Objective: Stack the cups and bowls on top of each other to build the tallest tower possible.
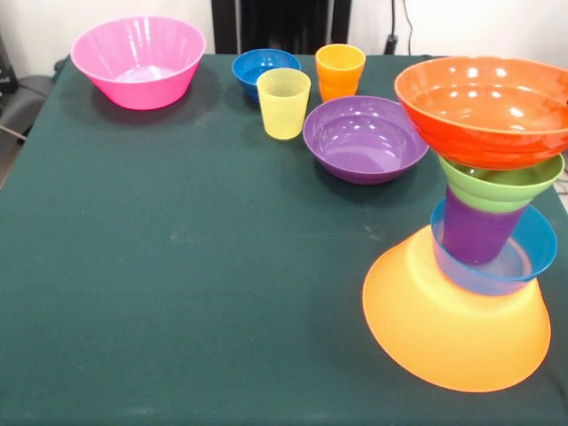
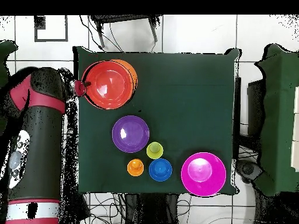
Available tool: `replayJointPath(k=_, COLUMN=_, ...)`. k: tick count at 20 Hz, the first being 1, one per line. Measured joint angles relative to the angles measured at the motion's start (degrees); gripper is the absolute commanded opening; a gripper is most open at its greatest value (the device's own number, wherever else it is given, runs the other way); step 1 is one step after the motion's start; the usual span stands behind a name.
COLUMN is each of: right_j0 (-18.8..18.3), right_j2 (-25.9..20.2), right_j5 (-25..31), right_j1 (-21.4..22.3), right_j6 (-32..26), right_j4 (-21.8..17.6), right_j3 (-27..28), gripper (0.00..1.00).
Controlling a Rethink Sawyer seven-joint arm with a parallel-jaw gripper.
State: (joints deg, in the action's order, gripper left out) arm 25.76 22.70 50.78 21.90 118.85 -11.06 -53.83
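Observation:
The tower stands at the front view's right. An upturned yellow-orange bowl [image 1: 444,324] is its base. Above it come the light blue bowl [image 1: 538,244], the purple cup [image 1: 475,232], the green bowl [image 1: 501,188] and the orange-red bowl [image 1: 484,111] on top. From overhead the orange-red bowl [image 2: 107,85] hides most of the tower. The gripper [image 2: 79,87] shows only overhead, at that bowl's left rim. Loose on the table are the pink bowl [image 1: 138,60], dark blue bowl [image 1: 266,67], orange cup [image 1: 340,71], yellow cup [image 1: 284,104] and purple bowl [image 1: 366,139].
The dark green table [image 1: 177,266] bears everything. The red and black arm [image 2: 35,134] lies along the table's left side in the overhead view. Chairs and cables lie around the table on the tiled floor.

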Motion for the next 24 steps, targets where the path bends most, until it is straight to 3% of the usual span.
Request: replayJointPath(k=24, right_j0=1.56, right_j2=0.08, right_j5=0.01, right_j1=-0.30, right_j6=0.00, right_j4=-0.02, right_j3=0.02, gripper=0.00)
